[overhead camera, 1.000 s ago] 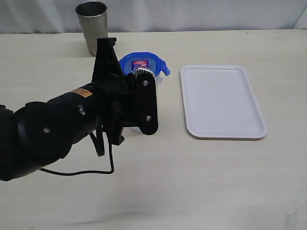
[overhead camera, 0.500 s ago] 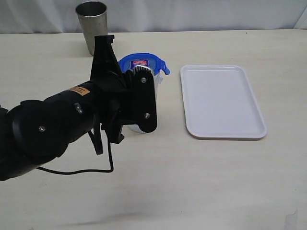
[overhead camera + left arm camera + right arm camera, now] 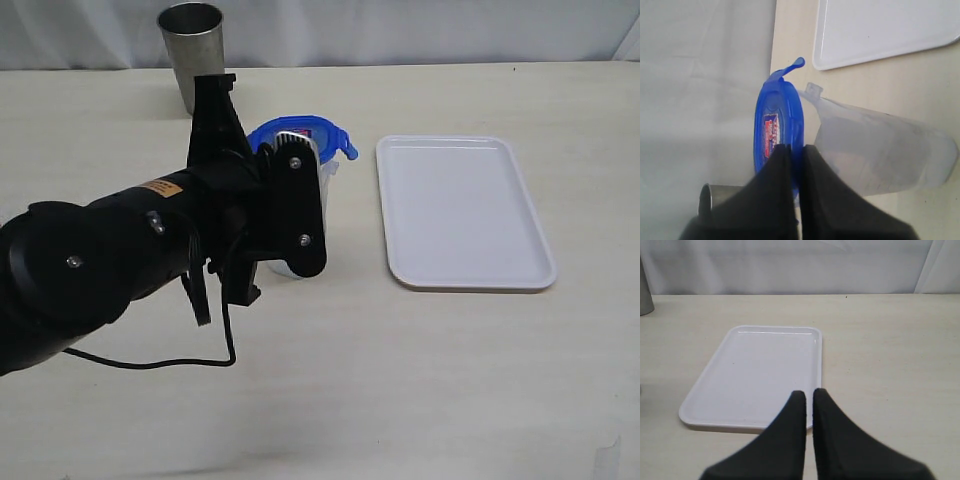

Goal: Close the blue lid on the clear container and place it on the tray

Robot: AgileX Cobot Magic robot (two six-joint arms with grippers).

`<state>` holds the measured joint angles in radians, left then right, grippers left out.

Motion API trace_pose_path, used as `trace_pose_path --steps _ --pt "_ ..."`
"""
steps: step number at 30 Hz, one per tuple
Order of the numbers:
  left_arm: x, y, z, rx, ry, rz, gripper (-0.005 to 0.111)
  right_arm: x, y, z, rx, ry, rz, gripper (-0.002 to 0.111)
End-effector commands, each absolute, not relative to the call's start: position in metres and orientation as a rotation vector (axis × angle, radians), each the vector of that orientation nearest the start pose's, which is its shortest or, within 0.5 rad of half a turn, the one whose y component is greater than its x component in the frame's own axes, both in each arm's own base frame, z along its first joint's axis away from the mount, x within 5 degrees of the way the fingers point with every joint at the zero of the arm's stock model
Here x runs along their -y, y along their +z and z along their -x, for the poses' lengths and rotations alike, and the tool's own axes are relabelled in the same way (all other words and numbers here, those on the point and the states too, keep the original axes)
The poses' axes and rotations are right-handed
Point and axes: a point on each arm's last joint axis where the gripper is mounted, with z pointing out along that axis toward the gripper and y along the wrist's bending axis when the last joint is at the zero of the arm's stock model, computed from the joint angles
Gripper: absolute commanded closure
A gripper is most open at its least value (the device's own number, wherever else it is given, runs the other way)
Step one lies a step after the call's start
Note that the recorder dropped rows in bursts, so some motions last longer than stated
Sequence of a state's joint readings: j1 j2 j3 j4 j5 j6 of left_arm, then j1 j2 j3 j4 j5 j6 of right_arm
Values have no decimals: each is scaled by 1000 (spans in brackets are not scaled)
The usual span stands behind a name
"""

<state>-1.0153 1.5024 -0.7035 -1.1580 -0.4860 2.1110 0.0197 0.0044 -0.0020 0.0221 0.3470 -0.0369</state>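
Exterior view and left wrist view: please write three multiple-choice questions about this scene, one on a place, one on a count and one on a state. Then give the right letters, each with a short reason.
1. In the exterior view, where does the tray lie from the clear container?
A. To its right
B. To its left
C. Behind it

2. Counting the metal cup, how many metal cups show in the exterior view?
A. One
B. Two
C. Three

3. What is the state of the left gripper?
A. Open above the tray
B. Shut on the blue lid
C. Shut on the metal cup

Answers:
1 A: the tray lies to the right of the container, apart from it.
2 A: only one steel cup stands at the back.
3 B: the left wrist view shows both fingers pinching the lid's rim.
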Motion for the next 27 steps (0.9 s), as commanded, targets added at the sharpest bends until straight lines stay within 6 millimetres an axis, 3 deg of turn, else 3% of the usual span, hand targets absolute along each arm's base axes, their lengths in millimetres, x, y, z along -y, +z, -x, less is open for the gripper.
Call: trace_pose_path --steps 1,27 --pt "230 220 -186 -1317 445 -1590 107 -1 182 -53 -1828 -3 37 103" --pt "229 219 -186 -1340 440 -1581 107 -1 182 -53 -1828 -3 37 103"
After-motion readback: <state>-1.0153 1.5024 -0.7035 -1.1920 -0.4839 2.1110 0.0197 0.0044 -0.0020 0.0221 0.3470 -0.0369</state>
